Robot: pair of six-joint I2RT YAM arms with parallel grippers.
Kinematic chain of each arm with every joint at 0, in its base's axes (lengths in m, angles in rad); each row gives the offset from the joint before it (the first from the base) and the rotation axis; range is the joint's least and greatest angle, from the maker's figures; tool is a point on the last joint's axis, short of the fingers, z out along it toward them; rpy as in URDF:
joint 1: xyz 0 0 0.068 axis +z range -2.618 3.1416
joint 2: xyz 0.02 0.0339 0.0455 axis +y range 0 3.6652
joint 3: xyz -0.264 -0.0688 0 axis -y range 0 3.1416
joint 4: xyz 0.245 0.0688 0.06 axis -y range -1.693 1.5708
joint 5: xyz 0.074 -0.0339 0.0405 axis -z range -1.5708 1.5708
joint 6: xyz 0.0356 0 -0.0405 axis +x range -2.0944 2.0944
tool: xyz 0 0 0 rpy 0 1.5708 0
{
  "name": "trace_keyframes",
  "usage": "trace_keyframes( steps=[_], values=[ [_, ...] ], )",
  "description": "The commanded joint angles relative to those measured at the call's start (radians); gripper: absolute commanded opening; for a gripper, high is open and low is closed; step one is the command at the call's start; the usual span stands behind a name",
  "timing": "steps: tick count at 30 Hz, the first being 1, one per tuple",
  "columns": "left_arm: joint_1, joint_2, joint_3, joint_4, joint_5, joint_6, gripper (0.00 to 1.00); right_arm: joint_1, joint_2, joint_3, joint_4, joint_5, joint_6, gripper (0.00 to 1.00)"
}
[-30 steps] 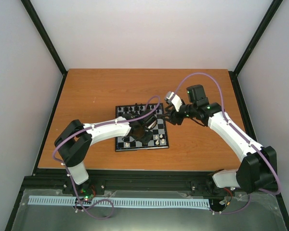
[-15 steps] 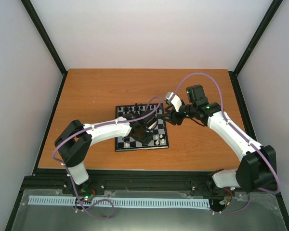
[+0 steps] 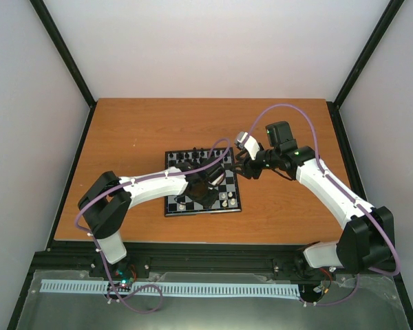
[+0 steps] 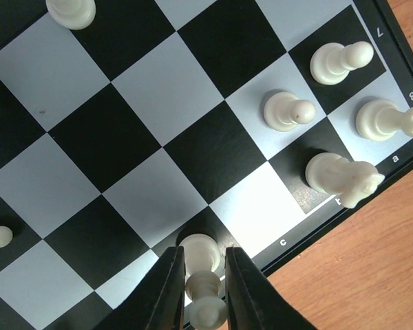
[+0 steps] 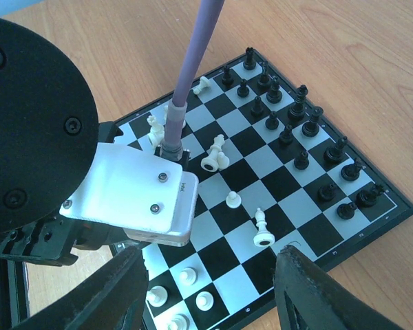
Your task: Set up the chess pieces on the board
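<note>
The board lies mid-table, black pieces along its far rows and white pieces at its near right. In the left wrist view my left gripper is shut on a white piece that stands upright on a black edge square of the board by column c. It also shows from above. A white knight and pawns stand to its right. My right gripper is half open and empty, above the board's right edge.
In the right wrist view a white knight lies on its side mid-board, with a white pawn and bishop loose nearby. The left arm's white wrist block and purple cable hang over the board. Bare wood surrounds the board.
Almost nothing differs; the right arm has shifted very slightly and the left arm holds still over the board.
</note>
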Motion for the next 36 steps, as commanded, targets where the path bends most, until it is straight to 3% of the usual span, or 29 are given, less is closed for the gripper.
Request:
trace_keyframes(
  steps=[1,8,15,24,28,31,33,36],
  values=[
    [-0.014,0.0,0.033,-0.025,0.016,-0.022,0.2,-0.009,0.002,0.003,-0.004,-0.014,-0.008,0.51],
    [-0.015,-0.008,0.025,-0.022,0.012,-0.028,0.22,-0.01,0.004,0.003,-0.004,-0.014,-0.009,0.51],
    [-0.014,-0.036,0.05,-0.037,-0.039,-0.024,0.34,-0.01,-0.005,0.003,-0.003,-0.01,-0.007,0.51],
    [-0.005,-0.192,0.103,-0.161,-0.211,0.008,0.47,-0.017,-0.011,0.002,-0.002,-0.014,-0.007,0.51],
    [0.064,-0.304,0.076,-0.157,-0.288,0.023,0.53,-0.018,-0.015,0.003,-0.003,-0.015,-0.011,0.51],
    [0.128,-0.41,0.034,-0.107,-0.293,0.03,0.67,-0.019,-0.018,0.002,-0.005,-0.018,-0.016,0.51],
    [0.156,-0.472,0.008,-0.06,-0.324,0.019,0.97,-0.02,-0.019,0.001,-0.005,-0.02,-0.018,0.51],
    [0.167,-0.492,0.012,-0.092,-0.4,-0.007,1.0,-0.02,-0.017,0.002,-0.006,-0.028,-0.019,0.52]
  ],
)
